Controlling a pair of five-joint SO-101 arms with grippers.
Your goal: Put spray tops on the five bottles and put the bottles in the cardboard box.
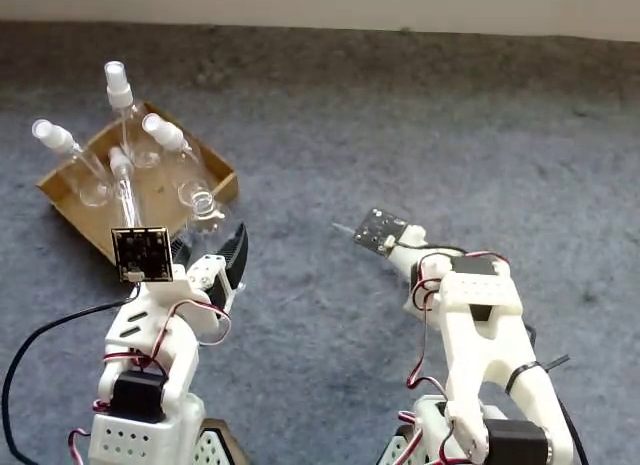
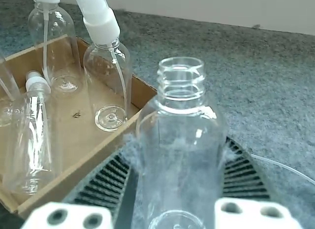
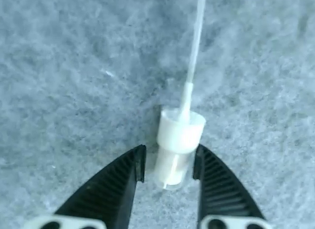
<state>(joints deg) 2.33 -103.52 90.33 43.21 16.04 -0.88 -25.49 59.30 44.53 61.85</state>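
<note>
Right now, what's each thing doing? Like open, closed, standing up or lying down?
Bare bottle: no top, upright, held in the left fingers.
Loose spray top: lying on the carpet, off any bottle.
Right fingers: apart, one each side of the top.
Four capped bottles: tops on, inside the cardboard box.

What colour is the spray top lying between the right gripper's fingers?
White. The spray top shows best in the right wrist view.

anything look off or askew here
Nothing spilled or broken. The capped bottles in the cardboard box lean at odd angles, and the last spray top lies on the carpet between the right gripper's jaws while its bottle stands uncapped.
</note>
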